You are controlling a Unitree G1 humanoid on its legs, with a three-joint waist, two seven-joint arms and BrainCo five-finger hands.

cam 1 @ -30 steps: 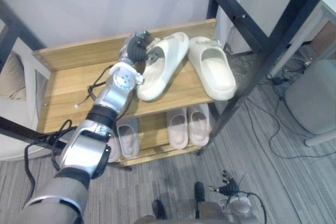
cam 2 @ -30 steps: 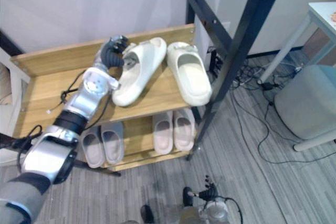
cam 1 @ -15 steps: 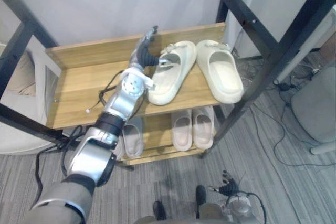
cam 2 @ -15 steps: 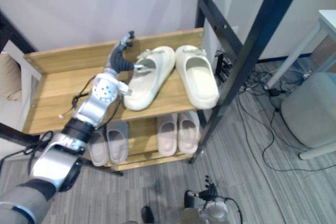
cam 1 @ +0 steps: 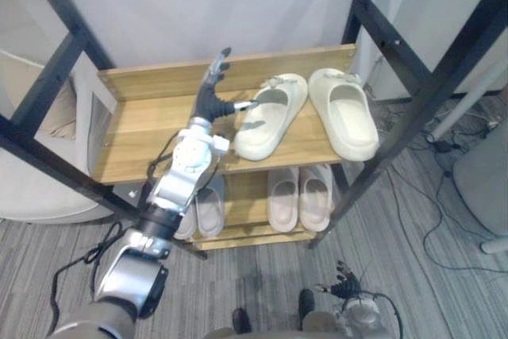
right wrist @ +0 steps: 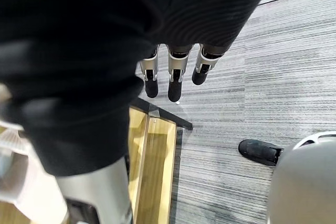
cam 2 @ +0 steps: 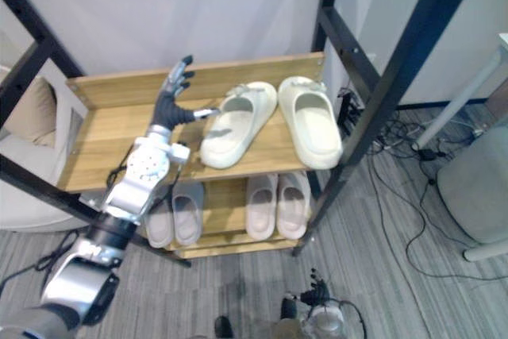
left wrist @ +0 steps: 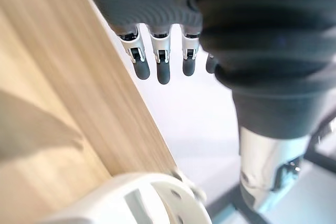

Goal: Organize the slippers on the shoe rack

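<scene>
right robot hand (cam 1: 345,285) low at the near edge of the eye views, over grey striped floor (cam 1: 262,291); fingers (right wrist: 173,85) straight, holding nothing.

rack (cam 1: 143,129): wooden, two shelves. lower shelf holds a grey pair (cam 1: 202,208) at left and a pale pink pair (cam 1: 300,196) at right, each pair side by side, toes to the back.

upper shelf: two cream slippers on the right half. right slipper (cam 1: 344,113) lies straight, toe to the back board. left slipper (cam 1: 270,117) lies skewed, heel swung out to the left; toes just beside each other, heels apart. left half of the shelf is bare wood.

left robot hand (cam 1: 213,93) over the upper shelf, just left of the skewed slipper: fingers (left wrist: 163,69) straight and spread toward the back board, nothing grasped. thumb points at the slipper's strap; cannot tell if it touches.

in the way: a black frame post (cam 1: 413,93) runs diagonally across the rack's right end, in front of both shelves; a black bar (cam 1: 48,156) crosses in front of the left end.

around: beige cushion (cam 1: 55,113) left of the rack, cables (cam 1: 429,196) on the floor at right, grey stool (cam 1: 484,180) at the right edge, white wall (cam 1: 198,5) behind.
</scene>
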